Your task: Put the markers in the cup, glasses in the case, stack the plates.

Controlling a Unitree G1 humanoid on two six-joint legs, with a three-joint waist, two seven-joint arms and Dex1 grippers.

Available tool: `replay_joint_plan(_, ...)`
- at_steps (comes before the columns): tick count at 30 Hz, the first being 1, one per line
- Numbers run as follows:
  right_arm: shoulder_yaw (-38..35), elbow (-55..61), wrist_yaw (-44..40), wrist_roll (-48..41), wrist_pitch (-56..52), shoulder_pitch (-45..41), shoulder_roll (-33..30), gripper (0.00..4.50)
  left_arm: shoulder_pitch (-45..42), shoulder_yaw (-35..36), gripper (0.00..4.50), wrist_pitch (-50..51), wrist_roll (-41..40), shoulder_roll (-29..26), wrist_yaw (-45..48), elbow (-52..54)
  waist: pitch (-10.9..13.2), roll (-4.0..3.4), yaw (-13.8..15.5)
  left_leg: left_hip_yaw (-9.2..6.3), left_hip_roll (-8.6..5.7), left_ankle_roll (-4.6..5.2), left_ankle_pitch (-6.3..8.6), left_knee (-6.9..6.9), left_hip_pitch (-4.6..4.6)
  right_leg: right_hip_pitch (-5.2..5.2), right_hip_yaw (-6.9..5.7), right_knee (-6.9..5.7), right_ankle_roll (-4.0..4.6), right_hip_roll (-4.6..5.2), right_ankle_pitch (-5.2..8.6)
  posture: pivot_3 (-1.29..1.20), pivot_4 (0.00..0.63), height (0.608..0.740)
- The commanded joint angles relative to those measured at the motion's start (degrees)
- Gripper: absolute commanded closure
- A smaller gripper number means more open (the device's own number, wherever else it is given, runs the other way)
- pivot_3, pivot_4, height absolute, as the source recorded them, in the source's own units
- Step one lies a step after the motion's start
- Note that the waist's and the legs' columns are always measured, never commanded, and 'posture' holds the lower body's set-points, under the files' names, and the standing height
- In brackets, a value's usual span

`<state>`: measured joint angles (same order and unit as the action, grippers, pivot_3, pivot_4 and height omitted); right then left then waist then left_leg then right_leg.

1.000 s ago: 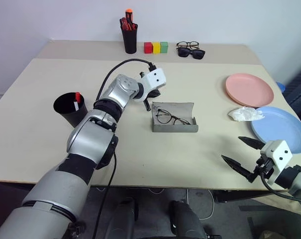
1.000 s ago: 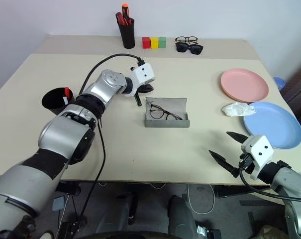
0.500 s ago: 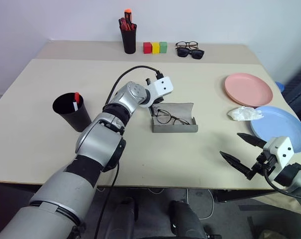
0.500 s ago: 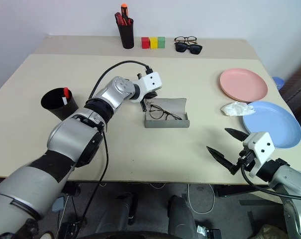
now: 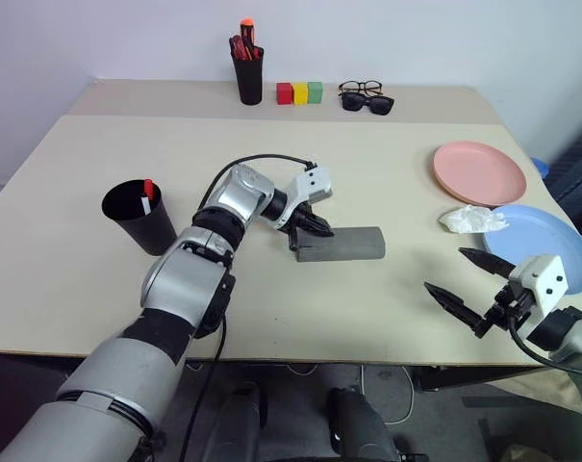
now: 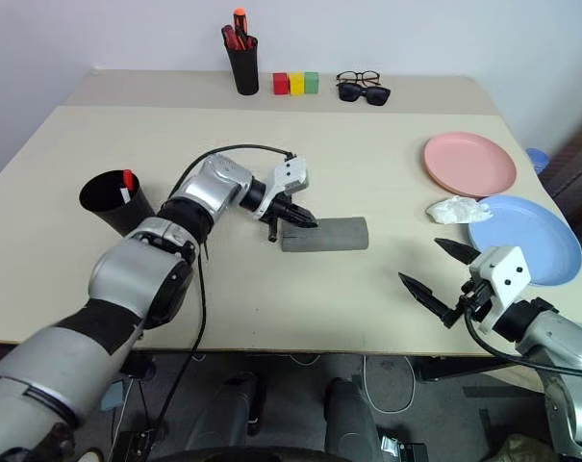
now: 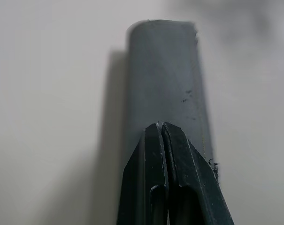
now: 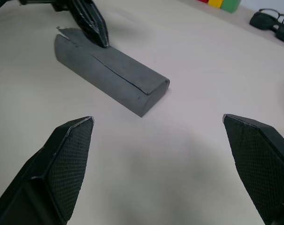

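Fingers of our left gripper (image 5: 315,227) are pressed together, tips resting on the left end of the shut grey case (image 5: 341,243) at the table's (image 5: 79,192) middle; our right gripper (image 6: 452,280) hangs wide and empty near the blue plate (image 5: 550,241). We judge the plates light, stiff and slick, so we would pinch the pink plate (image 5: 480,172) by its rim.

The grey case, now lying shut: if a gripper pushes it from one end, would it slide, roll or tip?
The case would probably slide: it lies flat and long on the smooth table. Its top edges are rounded, yet its low, wide shape makes rolling or tipping unlikely. Pushed off-centre, it may swivel. It looks rigid, holding its form under the shut left gripper.
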<state>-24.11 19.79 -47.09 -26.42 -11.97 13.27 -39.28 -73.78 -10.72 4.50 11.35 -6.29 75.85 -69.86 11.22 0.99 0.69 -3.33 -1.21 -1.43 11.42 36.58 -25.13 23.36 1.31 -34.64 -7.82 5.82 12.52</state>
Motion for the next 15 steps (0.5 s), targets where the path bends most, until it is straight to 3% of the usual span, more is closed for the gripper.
replay_joint_plan(1,-0.5,-0.6,1.4,1.1,0.1,-1.3,-0.5,0.0,2.9,-2.6,4.47,1.1,0.8,1.0,1.3,2.7,0.0,-0.02,0.1,0.0,0.0,0.0,0.0,0.02,0.0,-0.02,0.0,-0.01,0.0,0.0,0.0,0.0,0.15,0.74)
replay_joint_plan(7,-1.5,-4.9,5.8,5.1,0.6,-4.5,-1.0,0.0,5.0,1.2,4.47,2.3,-4.5,0.7,-0.9,12.8,0.0,-0.04,0.1,-0.02,0.0,0.0,0.0,0.07,0.1,-0.13,0.0,-0.04,0.12,0.0,0.07,0.0,0.15,0.74)
replay_joint_plan(12,-1.9,-10.6,8.3,7.9,0.0,-6.6,-2.3,0.0,9.8,3.1,4.47,6.8,-11.8,1.0,-1.0,31.6,0.0,-0.04,0.0,-0.01,-0.01,0.0,0.0,0.17,0.05,-0.02,0.04,-0.28,0.06,0.01,0.04,0.0,0.15,0.74)
replay_joint_plan(15,-0.7,-16.2,10.1,10.8,0.9,-8.5,-3.1,0.0,14.4,2.2,3.64,17.0,-18.5,0.9,3.2,43.8,-0.1,-0.13,-0.2,0.0,0.0,0.0,0.0,0.17,0.1,-0.01,0.05,-0.4,0.13,0.01,0.09,0.0,0.15,0.74)
